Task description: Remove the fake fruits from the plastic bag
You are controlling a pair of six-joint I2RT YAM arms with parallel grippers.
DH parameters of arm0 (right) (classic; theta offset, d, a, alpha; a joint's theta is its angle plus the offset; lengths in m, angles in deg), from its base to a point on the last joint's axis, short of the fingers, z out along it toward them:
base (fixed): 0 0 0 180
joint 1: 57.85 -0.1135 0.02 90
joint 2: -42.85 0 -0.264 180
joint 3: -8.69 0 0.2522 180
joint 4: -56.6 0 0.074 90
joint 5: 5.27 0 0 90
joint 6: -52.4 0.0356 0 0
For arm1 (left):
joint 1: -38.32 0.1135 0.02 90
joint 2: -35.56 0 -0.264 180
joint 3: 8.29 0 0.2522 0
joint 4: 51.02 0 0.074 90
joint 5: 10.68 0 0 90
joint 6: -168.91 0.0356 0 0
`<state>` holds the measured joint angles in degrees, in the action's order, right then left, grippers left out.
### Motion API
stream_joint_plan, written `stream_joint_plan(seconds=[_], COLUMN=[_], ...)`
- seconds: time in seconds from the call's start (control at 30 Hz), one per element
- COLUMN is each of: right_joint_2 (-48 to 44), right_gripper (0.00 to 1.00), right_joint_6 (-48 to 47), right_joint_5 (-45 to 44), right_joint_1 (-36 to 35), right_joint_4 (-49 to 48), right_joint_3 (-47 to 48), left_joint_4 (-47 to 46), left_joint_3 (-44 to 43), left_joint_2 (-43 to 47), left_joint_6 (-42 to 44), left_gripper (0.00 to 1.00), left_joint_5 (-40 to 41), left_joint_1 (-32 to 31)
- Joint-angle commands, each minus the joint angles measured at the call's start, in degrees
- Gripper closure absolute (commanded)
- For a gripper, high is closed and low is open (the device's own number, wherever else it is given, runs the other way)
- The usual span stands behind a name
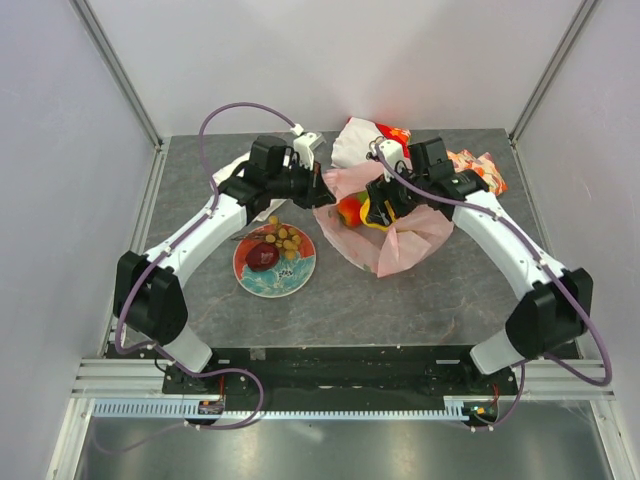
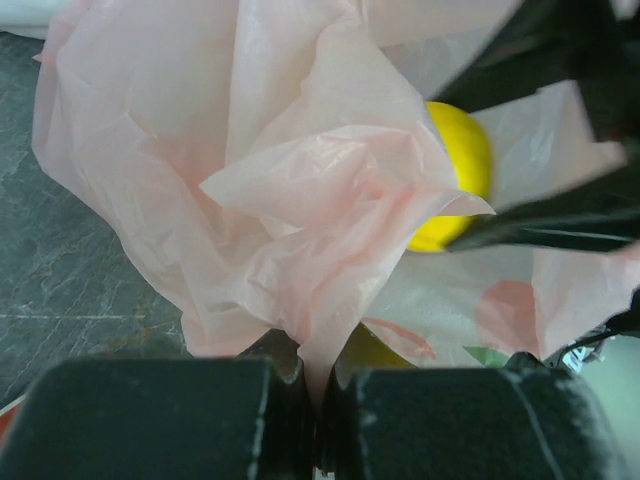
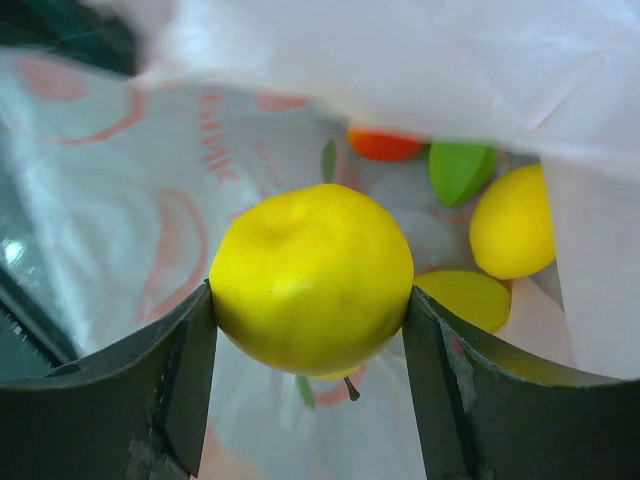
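The pale pink plastic bag (image 1: 405,240) lies crumpled at the middle of the table with its mouth open. My left gripper (image 1: 318,187) is shut on a pinched fold of the bag's edge (image 2: 318,400) and holds it up. Inside the bag, both fingers of my right gripper (image 3: 310,330) press the sides of a round yellow fruit (image 3: 312,280) with a small stem. A red-yellow apple (image 1: 349,211) shows at the bag's mouth. Behind the held fruit lie an orange piece (image 3: 385,145), a green piece (image 3: 460,170) and two yellow pieces (image 3: 512,222). A dark plum (image 1: 263,256) and grapes (image 1: 287,240) rest on the plate.
The red plate with the teal pattern (image 1: 262,288) sits left of the bag, under the left arm. A white cloth (image 1: 360,140) and an orange-patterned cloth (image 1: 478,170) lie behind the bag at the table's far edge. Enclosure walls surround the table.
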<state>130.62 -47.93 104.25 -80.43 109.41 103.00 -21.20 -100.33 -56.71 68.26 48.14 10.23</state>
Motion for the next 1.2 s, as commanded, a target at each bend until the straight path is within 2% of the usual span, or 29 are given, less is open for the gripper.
stream_joint_plan(seconds=[0.0, 0.17, 0.3, 0.53, 0.7, 0.77, 0.97, 1.17], right_joint_2=[-4.27, -6.37, -7.08, -0.68, 3.81, 6.27, 12.6, 17.96], right_gripper=[0.54, 0.54, 0.54, 0.55, 0.55, 0.55, 0.56, 0.56], right_joint_6=[-4.87, -7.51, -11.99, -19.45, -22.37, -22.89, -24.21, -27.47], right_joint_5=[7.62, 10.26, 9.21, 9.74, 10.88, 10.88, 7.63, 4.29], right_joint_1=[-0.7, -5.44, -14.99, -25.21, -31.8, -32.34, -32.52, -33.83], right_joint_4=[4.89, 5.69, 5.25, -0.71, -5.02, -7.14, -14.96, -19.71], right_joint_3=[2.06, 4.78, 6.11, 5.49, 3.48, 3.03, 1.8, 3.29], left_joint_4=[-1.73, -1.2, 0.2, 0.12, 0.21, 0.03, -0.58, -1.2], left_joint_3=[-2.31, -5.2, -9.34, -11.89, -11.37, -10.84, -9.17, -10.66], left_joint_2=[-0.1, -1.59, -4.05, -5.64, -4.85, -4.24, -1.69, -2.65], left_joint_6=[-2.27, -2.35, -2.62, -1.3, -2.08, -2.35, -3.32, -4.99], left_gripper=[0.98, 0.98, 0.98, 0.98, 0.98, 0.98, 0.98, 0.98], left_joint_5=[3.93, 3.76, 2.62, 2.35, -0.8, -3.52, -5.03, -7.84], left_joint_1=[-0.03, 1.11, 2.08, 2.34, 4.28, 5.24, 5.77, 6.21])
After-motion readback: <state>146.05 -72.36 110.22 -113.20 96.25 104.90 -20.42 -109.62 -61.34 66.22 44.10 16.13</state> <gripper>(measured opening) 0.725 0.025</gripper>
